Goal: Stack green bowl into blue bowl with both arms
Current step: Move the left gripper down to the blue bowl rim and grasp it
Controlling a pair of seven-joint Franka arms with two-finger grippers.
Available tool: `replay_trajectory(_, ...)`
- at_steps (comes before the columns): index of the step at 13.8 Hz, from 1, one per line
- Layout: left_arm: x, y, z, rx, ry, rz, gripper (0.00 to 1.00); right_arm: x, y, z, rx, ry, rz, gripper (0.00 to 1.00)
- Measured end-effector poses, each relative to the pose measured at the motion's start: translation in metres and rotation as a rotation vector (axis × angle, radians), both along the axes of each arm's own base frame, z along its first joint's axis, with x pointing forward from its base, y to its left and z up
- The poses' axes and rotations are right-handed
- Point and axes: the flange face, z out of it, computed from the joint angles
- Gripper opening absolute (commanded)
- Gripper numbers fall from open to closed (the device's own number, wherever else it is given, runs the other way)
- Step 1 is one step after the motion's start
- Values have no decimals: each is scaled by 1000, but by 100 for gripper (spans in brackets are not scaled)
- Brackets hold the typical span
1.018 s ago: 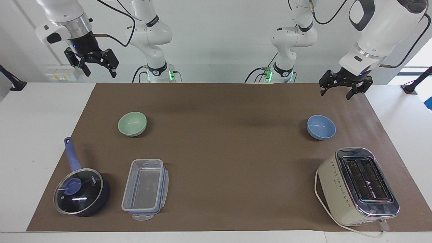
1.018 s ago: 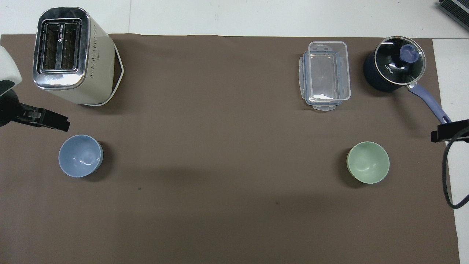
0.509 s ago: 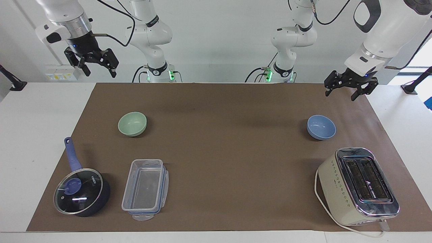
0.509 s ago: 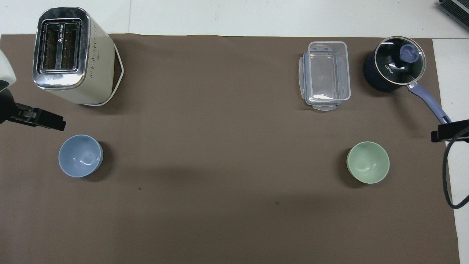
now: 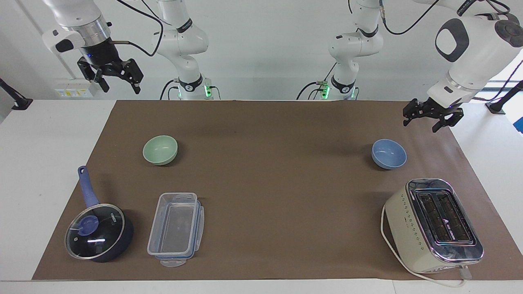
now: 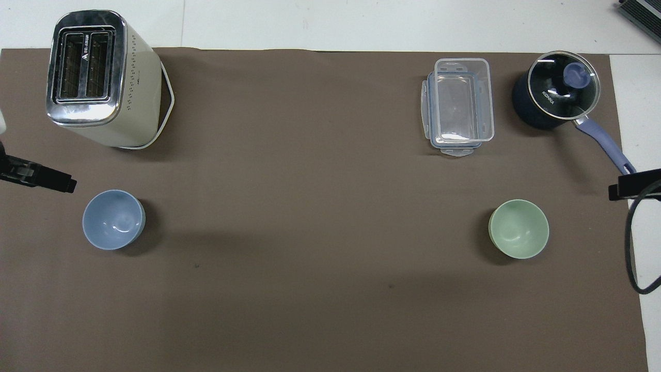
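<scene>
The green bowl [image 5: 160,150] [image 6: 518,229] stands upright on the brown mat toward the right arm's end of the table. Toward the left arm's end stands the blue bowl [image 5: 388,154] [image 6: 113,219], also upright with nothing in it. My left gripper [image 5: 421,125] hangs open in the air over the mat's edge, off to the side of the blue bowl and apart from it. My right gripper [image 5: 121,89] is held high and open above the table's corner by the robots, well clear of the green bowl. Neither gripper holds anything.
A cream toaster [image 5: 435,224] with its white cord stands farther from the robots than the blue bowl. A clear plastic container [image 5: 175,228] and a dark lidded saucepan [image 5: 98,232] with a blue handle lie farther out than the green bowl.
My left gripper has sunk lower and drifted outward toward the left arm's end of the table. The right gripper has barely moved, and both bowls stay where they were.
</scene>
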Motion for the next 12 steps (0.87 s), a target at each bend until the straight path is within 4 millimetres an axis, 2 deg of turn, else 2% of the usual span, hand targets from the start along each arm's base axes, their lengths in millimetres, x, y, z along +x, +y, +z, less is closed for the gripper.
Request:
replay_trajectory(7, -12, 31, -66, -20, -25, 52, 100, 0, 1, 0, 0, -1, 1, 100)
replay_trajectory(12, -21, 44, -93, -47, -24, 98, 100, 0, 1, 1, 0, -1, 2, 100)
